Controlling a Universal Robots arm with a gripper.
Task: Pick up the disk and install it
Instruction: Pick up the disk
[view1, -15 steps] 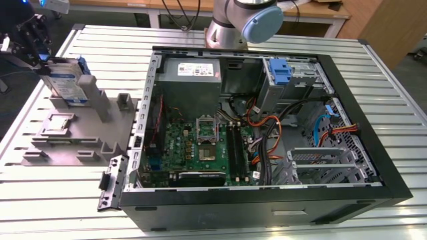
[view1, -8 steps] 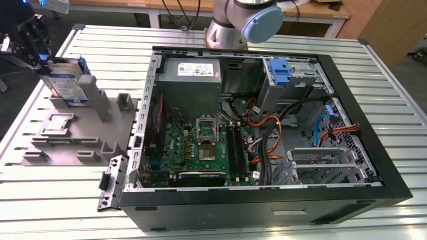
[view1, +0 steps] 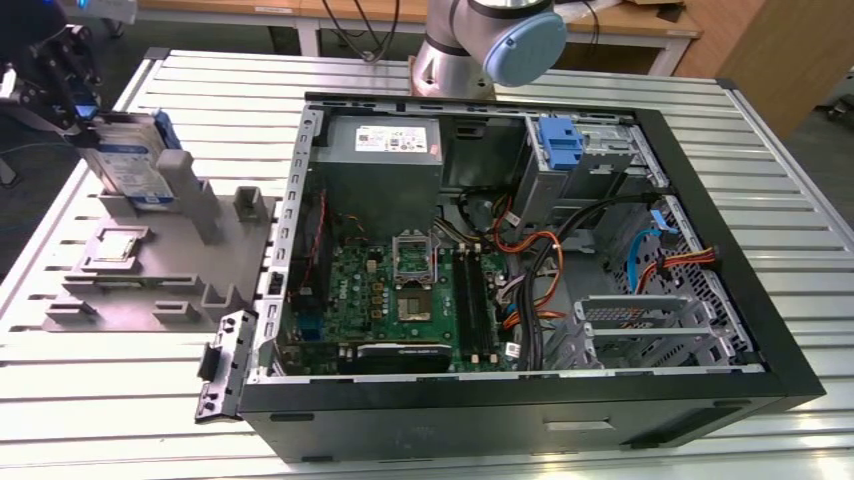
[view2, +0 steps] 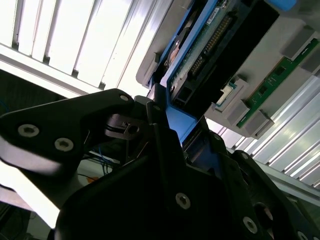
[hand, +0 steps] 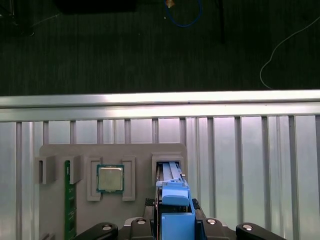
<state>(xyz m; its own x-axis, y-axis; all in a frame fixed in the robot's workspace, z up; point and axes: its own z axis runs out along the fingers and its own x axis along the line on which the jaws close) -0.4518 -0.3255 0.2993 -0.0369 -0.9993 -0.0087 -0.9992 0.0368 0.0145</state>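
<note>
Blue rails of the disk (view1: 134, 165) sit clamped in my gripper (view1: 87, 118) at the fixture (view1: 167, 275) corner; I'd lift straight up, clear of slot walls.

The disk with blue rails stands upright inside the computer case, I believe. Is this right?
Not quite: the disk stands upright in the grey holder outside the computer case, as the exterior view shows.

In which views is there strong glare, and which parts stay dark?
In the second wrist view the table slats are washed out white and the claw is nearly black; in the first wrist view a bright band lies along the table's rail and the floor beyond is dark; in the exterior view the slats at left and along the bottom glare white and the gripper stays dark.
</note>
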